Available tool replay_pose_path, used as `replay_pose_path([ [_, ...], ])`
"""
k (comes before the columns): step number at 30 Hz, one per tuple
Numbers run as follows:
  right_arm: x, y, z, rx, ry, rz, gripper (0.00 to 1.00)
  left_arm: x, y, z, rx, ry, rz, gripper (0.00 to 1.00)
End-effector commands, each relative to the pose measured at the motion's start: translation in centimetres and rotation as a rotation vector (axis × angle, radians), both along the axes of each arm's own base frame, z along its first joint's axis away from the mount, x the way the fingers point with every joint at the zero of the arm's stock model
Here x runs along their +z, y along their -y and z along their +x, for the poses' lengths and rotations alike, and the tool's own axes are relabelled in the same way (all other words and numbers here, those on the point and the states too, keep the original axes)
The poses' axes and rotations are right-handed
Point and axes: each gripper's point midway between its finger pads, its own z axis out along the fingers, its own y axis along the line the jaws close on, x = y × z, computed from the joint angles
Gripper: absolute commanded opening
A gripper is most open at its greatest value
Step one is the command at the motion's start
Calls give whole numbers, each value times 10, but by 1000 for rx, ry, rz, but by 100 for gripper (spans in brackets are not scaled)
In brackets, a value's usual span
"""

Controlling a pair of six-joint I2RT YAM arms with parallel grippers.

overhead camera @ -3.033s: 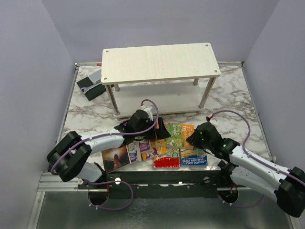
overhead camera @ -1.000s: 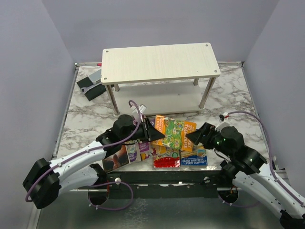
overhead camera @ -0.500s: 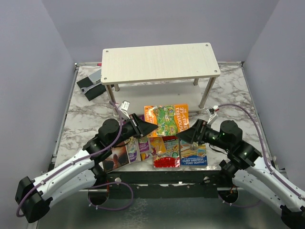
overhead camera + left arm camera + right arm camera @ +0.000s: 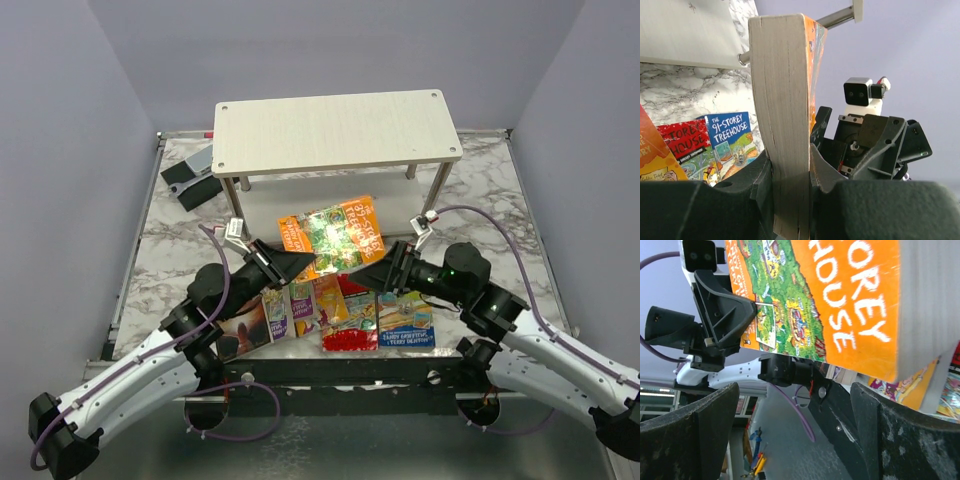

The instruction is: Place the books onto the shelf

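Orange book (image 4: 332, 236): left gripper (image 4: 303, 263) is clamping its 8 o'clock edge.
Right gripper (image 4: 367, 275): gaping wide at its 4 o'clock corner.
Shelf (image 4: 335, 130): standing apart at 12 o'clock.

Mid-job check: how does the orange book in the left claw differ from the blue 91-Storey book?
The orange book is off the table, clamped at its edge by the left claw; the blue book lies flat on the marble table. The orange book hangs tilted in front of the shelf; the blue book sits in the row near the arm bases. Both are Treehouse paperbacks, neither on the shelf yet.
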Motion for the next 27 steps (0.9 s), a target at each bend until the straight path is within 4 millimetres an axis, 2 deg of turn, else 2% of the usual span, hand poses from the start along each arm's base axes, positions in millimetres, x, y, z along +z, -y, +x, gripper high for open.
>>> replay_pose_path([
  [1,27,-18,8,-63,45,64,96,33,-11,2,54,41,-145,0],
  [14,18,-52,29,-335,35,59,92,29,-20,-1,73,-8,-237,0],
  [24,33,-69,47,-477,29,135,71,30,-27,-5,79,-21,-290,0],
  [27,37,-72,49,-498,31,159,59,27,-29,-7,76,-31,-303,0],
])
